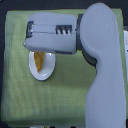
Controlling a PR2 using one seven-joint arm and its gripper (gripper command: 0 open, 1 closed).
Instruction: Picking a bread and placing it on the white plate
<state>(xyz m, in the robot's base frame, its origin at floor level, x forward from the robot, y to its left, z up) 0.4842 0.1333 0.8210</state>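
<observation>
The robot's grey gripper (30, 37) hangs over the upper edge of the oval glossy white plate (41, 73), its fingertips hidden, so its opening cannot be told. The golden-brown crusty bread (39, 60) lies on the plate, partly covered, atop a green cloth-covered counter (30, 100).

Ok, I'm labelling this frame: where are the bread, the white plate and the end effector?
bread (39, 60), exterior view, its visible golden middle.
white plate (42, 75), exterior view, bare lower rim.
end effector (26, 36), exterior view, its tip at the view's left.
</observation>
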